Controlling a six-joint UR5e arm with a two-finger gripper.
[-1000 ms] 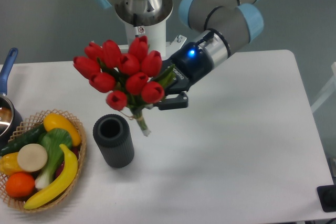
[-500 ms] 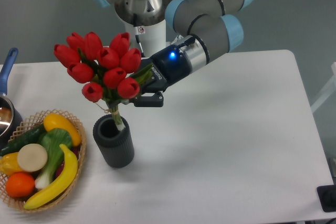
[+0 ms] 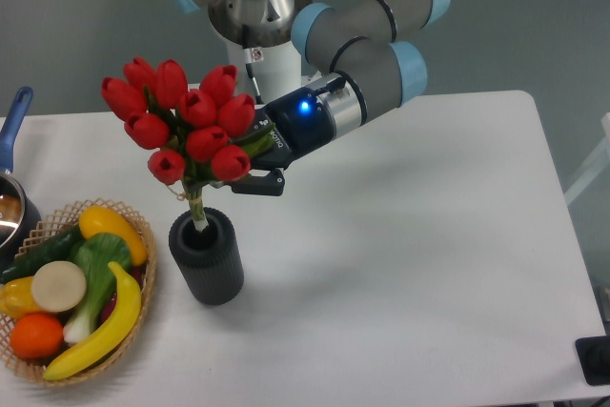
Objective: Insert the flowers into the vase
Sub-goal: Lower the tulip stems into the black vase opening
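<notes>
The flowers [image 3: 186, 119], a tight bunch of red tulip buds with green leaves, hang tilted above the left part of the table. My gripper [image 3: 250, 161] is shut on their leafy middle, reaching in from the right. The pale stem ends dip into the round mouth of the vase [image 3: 206, 256], a dark ribbed cylinder standing upright just below. The buds lean up and to the left of the vase.
A wicker basket [image 3: 145, 235] of toy fruit and vegetables sits at the left front, close beside the vase. A pot with a blue handle [image 3: 13, 121] is at the far left edge. The white table [image 3: 429, 264] stretches to the right.
The arm carried the flowers left and down. The stem ends went from beside the vase to over its mouth, and now sit a little deeper and more centred in it.
</notes>
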